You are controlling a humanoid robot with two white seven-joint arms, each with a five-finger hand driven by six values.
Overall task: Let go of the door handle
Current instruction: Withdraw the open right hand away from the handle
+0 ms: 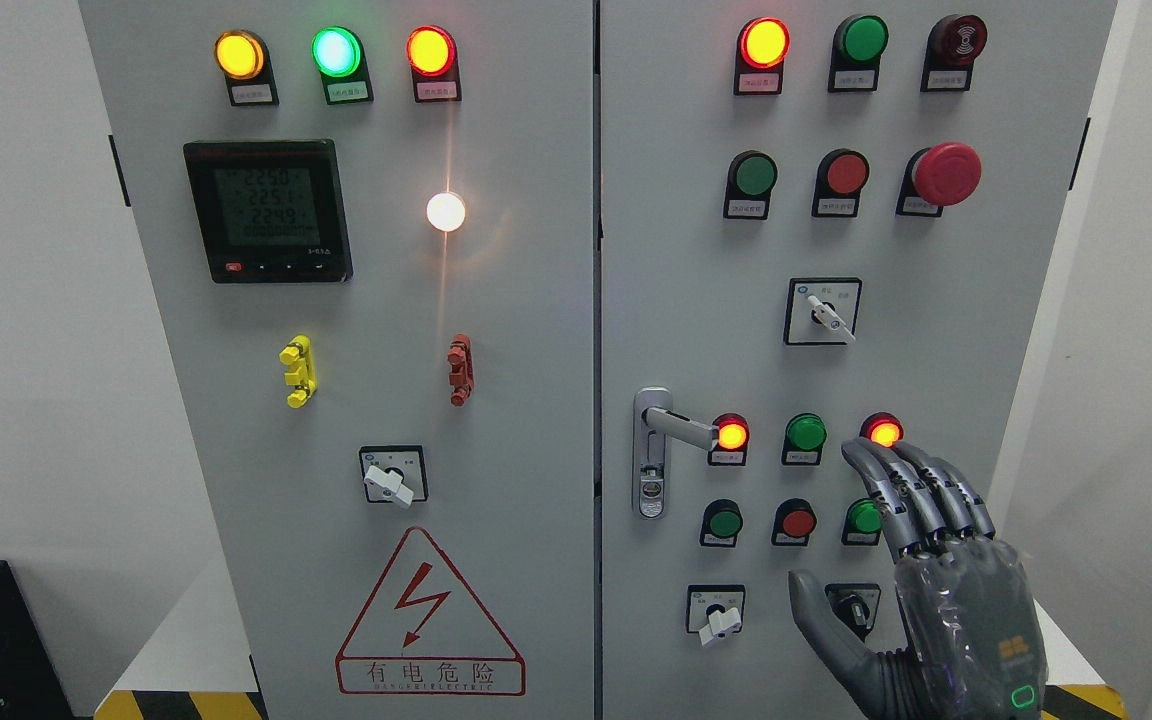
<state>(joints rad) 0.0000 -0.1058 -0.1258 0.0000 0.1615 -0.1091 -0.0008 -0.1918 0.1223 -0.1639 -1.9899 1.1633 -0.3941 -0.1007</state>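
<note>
Grey cabinet — silver door handle, red-triangle warning sign — dark grey right hand

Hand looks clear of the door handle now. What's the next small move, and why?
Probably draw the right hand straight back toward the robot. Its fingers are spread and hold nothing, well right of the door handle, but they hover close over the panel's buttons.

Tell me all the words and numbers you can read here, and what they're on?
"有电危险": red-framed box under the lightning triangle on the left door.
Small Latin line beneath it: too blurred.
Meter: three rows, roughly "2250", "2251", "2249"; dim, so uncertain.
Tags under the lamps and buttons, such as: too small.
Switch plates, such as: too small.
</note>
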